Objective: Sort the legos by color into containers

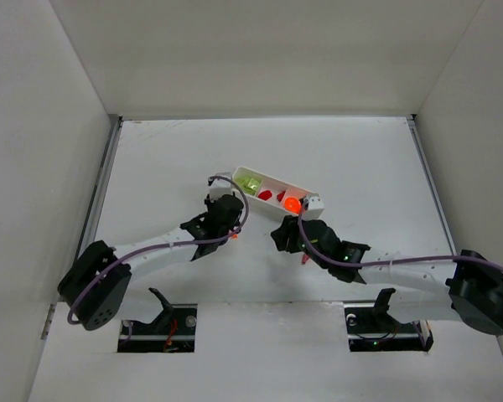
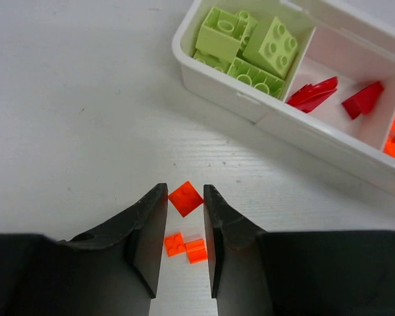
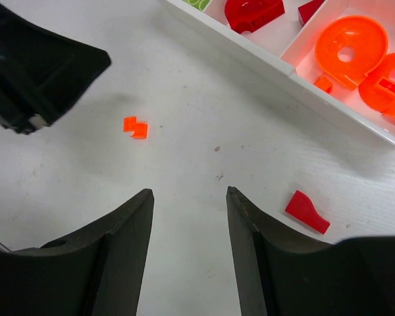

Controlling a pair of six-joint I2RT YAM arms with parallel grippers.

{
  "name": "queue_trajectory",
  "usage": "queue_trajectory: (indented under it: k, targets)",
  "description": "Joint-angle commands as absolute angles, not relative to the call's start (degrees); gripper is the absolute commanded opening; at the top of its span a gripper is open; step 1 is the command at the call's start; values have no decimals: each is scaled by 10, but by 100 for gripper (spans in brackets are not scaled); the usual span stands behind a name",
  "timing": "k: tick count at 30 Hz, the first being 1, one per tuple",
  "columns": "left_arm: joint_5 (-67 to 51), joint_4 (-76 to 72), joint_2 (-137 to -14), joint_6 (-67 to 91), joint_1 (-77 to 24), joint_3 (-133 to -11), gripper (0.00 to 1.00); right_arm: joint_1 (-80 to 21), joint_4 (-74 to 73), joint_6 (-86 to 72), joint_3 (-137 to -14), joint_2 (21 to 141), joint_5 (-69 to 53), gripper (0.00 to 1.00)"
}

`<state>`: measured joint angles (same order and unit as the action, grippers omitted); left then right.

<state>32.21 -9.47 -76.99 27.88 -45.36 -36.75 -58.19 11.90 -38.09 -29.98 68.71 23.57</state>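
My left hand (image 2: 184, 189) is closed on a small orange square plate (image 2: 185, 199), pinched corner to corner at the fingertips and, by my reading, held up off the table (image 2: 72, 118). Through the gap between the fingers, two tiny orange bits (image 2: 175, 244) lie side by side on the table below. My right hand (image 3: 189, 197) hangs open and empty, jaws about half open, with a red wedge (image 3: 307, 212) lying just outside its right finger and the same two bits further ahead to its left. Beyond both hands sits the white tray (image 2: 250, 108). From my left hand, the nearest compartment, ahead and to the right, holds the pale green bricks (image 2: 250, 46), the next along holds red pieces (image 2: 336, 95), and the farthest holds the orange discs (image 3: 351, 46), which lie close ahead and to the right of my right hand. Sorting looks well along, and the step in hand is taking the orange plate to its compartment. That calls for carrying it rightward past the green and red sections and releasing only over the far one. It also means keeping clear of my right hand, which is near that end. The wedge and the two bits are not yet sorted.
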Motion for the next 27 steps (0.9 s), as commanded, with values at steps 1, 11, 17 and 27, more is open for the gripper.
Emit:
queue_trajectory:
  k: [1,11,17,27]
  targets:
    - [318,-56,-730,276,-465,-398,26,-568,127,-369,-293,655,245,54]
    - [263,-65,-839,279,-527,-559,26,-449,70,-397,-259,520,280,54]
    - [253,-74,-946,266,-561,-657,26,-356,58,-406,-236,471,263,55]
    - [223,-77,-1071,265,-566,-758,28,-327,68,-414,-197,425,244,56]
